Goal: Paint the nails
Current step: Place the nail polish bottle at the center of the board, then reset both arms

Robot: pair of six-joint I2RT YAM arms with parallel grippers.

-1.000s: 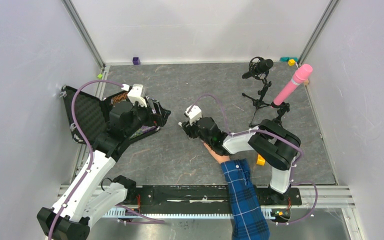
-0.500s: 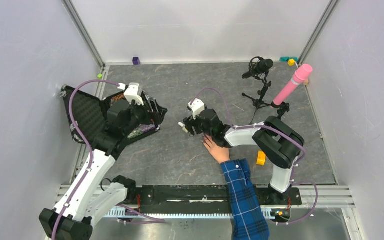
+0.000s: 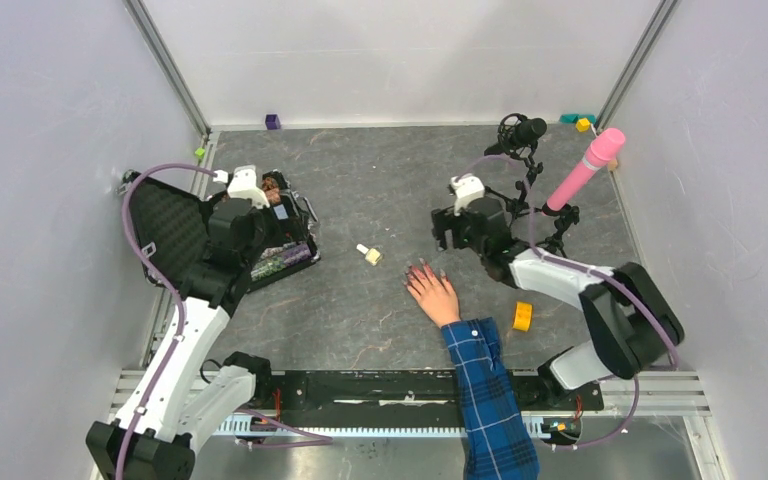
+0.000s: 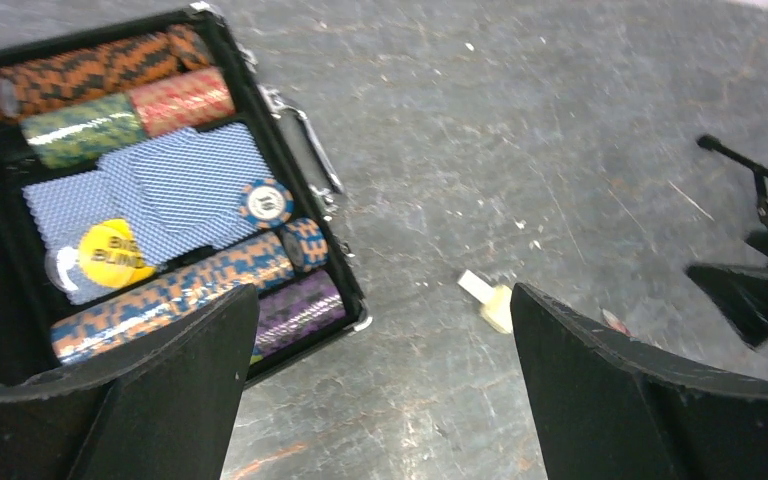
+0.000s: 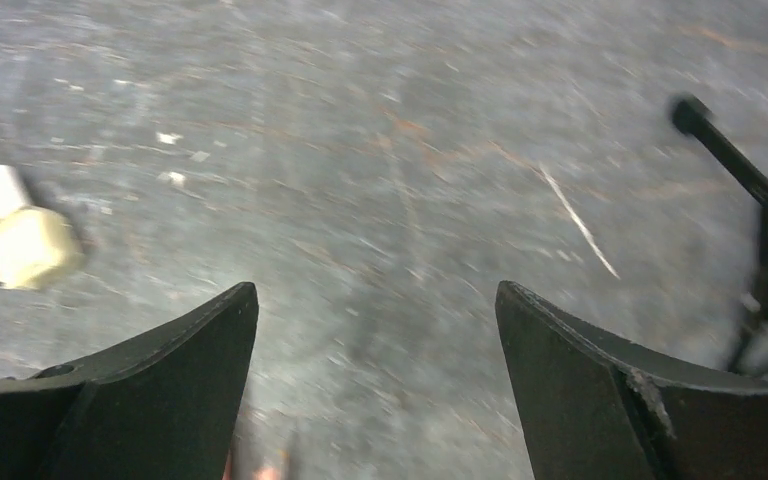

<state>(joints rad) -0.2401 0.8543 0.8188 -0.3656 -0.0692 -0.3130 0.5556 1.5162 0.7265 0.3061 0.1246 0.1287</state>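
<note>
Both left gripper [image 4: 380,295] and right gripper [image 5: 375,290] stand spread, empty. Bottle [image 3: 368,254] likely light: pinch its cap. Nails [image 3: 422,268]: tiny, delicate.

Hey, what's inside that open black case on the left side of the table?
Rows of poker chips, blue-backed playing cards and a yellow button. The left gripper hides the near corner of the case.

open poker chip case [image 3: 168,226] at left; black microphone [image 3: 522,131], pink microphone [image 3: 588,166], yellow roll [image 3: 522,316] at right.
</note>
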